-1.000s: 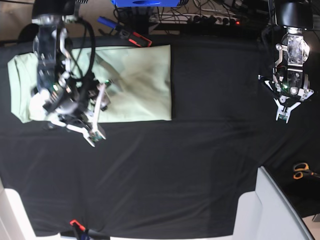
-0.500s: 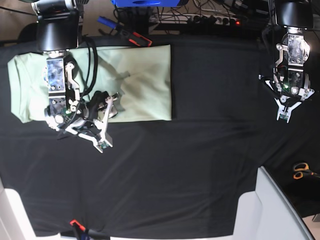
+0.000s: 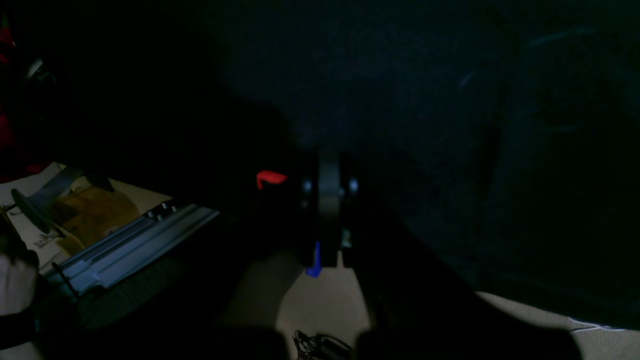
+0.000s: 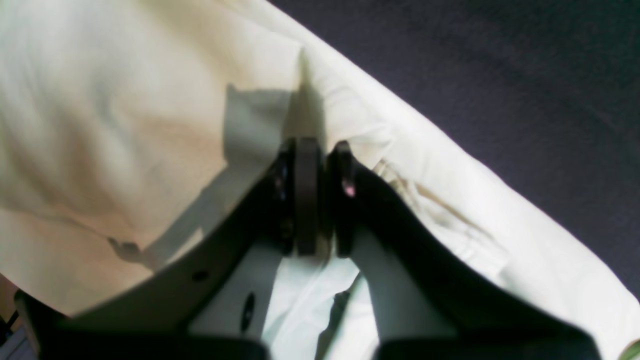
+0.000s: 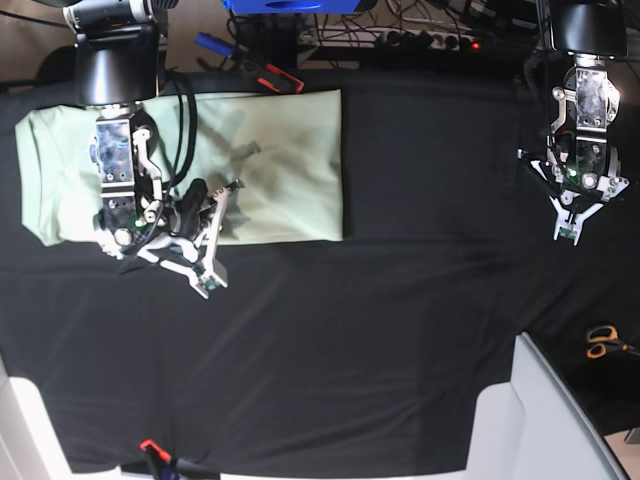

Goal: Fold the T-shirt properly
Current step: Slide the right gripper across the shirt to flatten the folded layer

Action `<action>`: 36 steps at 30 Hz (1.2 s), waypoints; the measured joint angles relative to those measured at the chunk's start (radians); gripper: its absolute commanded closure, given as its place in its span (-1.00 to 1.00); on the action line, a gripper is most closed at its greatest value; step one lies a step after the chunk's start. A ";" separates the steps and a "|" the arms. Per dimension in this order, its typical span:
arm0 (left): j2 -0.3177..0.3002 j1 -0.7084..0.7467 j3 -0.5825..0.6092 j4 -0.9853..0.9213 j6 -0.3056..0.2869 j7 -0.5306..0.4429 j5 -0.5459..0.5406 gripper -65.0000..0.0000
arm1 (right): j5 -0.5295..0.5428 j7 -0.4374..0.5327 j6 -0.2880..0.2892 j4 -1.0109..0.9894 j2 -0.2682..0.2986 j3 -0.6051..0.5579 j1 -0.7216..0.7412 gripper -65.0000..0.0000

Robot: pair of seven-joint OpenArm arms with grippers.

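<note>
R end effector (image 4: 315, 165) has clamped T-shirt (image 5: 290, 150) edge.

T-shirt (image 5: 280, 160): on the tablecloth (image 5: 350, 340) — far left of base view; right arm over its near edge
Scissors (image 5: 602, 341): far right, near side — well apart

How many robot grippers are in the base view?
2: right gripper at the T-shirt's near edge; left gripper over bare black cloth, far from it.
</note>
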 measured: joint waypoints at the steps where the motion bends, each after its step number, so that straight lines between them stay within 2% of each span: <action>1: 0.000 0.000 0.000 0.000 0.000 0.000 0.000 1.00 | 0.000 0.000 0.000 0.000 0.000 0.000 0.002 0.90; 11: 0.000 0.000 0.007 0.000 0.000 0.000 0.000 1.00 | 0.000 0.000 0.000 0.005 0.003 0.000 0.002 0.91; 21: -0.001 0.000 0.008 0.000 0.000 0.000 0.000 1.00 | 0.000 0.004 0.001 0.063 0.048 0.004 0.001 0.90; 30: 0.000 0.000 0.008 0.000 0.000 0.000 0.000 1.00 | 0.000 -0.012 -0.001 0.063 0.045 0.016 -0.002 0.88; 32: 0.000 0.000 0.008 0.000 0.000 0.000 0.000 1.00 | 0.004 -0.045 -0.002 0.064 0.039 0.065 -0.001 0.79; 33: 0.000 0.000 0.008 0.000 0.000 0.000 0.000 1.00 | -0.004 -0.056 -0.004 0.066 0.042 0.084 -0.002 0.67; 36: 0.000 0.000 0.008 0.000 0.000 0.000 0.000 1.00 | -0.004 -0.060 -0.091 0.071 0.045 0.113 -0.001 0.23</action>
